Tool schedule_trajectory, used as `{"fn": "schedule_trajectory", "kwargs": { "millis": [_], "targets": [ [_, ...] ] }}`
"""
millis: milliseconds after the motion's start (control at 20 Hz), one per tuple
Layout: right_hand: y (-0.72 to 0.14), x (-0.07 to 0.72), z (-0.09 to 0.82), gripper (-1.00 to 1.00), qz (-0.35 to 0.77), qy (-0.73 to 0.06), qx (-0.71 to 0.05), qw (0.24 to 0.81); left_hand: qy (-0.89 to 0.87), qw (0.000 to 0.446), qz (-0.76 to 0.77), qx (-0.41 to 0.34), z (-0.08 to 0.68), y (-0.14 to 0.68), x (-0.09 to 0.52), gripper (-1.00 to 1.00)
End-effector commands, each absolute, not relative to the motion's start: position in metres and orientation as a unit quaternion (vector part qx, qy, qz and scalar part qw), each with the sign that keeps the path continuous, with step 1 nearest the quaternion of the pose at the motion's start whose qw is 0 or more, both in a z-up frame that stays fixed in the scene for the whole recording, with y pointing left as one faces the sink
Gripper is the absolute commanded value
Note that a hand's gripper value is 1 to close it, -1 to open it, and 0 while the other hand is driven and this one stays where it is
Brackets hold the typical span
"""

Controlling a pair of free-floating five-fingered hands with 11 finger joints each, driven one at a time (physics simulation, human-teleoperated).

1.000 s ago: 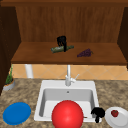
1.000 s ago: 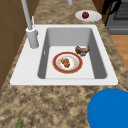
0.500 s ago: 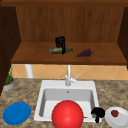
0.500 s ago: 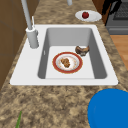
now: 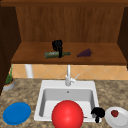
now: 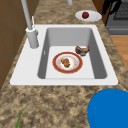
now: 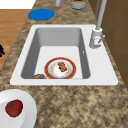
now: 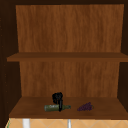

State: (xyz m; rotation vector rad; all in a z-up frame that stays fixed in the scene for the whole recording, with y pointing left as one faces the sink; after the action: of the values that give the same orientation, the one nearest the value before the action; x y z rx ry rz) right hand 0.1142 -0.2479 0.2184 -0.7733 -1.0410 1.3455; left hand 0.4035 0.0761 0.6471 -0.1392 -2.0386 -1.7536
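My left hand (image 5: 57, 45) is up on the lower wooden shelf (image 5: 32, 56), over a green bottle (image 5: 52, 54) that lies on its side. Its fingers curl above the bottle and one reaches down across it. The upper view has the same hand (image 8: 57, 97) on the bottle (image 8: 51, 107). My right hand (image 5: 98, 112) hangs by the sink's front right corner, fingers relaxed and holding nothing, beside a white plate (image 5: 121, 120) with a tomato (image 5: 114, 113). That hand (image 6: 110, 6) also shows at the top right of the left side view.
Purple grapes (image 5: 85, 53) lie on the shelf right of the bottle. In the sink (image 6: 37, 75) sit a red-rimmed plate (image 6: 76, 71) with food and a brown item (image 6: 82, 50). A faucet (image 5: 68, 75), a blue plate (image 5: 17, 113), a plant pot (image 5: 8, 83) and a red round shape (image 5: 67, 115) are around the sink.
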Motion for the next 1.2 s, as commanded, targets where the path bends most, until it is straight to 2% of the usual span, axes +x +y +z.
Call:
{"fn": "schedule_trajectory", "kwargs": {
  "millis": [0,650,1150],
  "targets": [
    [-0.248,0.114,0.218,0.0,0.579,-0.448,-0.333,0.594,-0.71,0.215,-0.669,-0.04,0.647,0.083,0.373,1.0],
    [-0.248,0.114,0.218,0.0,0.579,-0.448,-0.333,0.594,-0.691,0.216,-0.689,-0.025,0.629,0.109,0.266,1.0],
    [-0.248,0.114,0.218,0.0,0.579,-0.448,-0.333,0.594,-0.713,0.208,-0.669,-0.036,0.567,0.143,0.185,1.0]
  ]
}}
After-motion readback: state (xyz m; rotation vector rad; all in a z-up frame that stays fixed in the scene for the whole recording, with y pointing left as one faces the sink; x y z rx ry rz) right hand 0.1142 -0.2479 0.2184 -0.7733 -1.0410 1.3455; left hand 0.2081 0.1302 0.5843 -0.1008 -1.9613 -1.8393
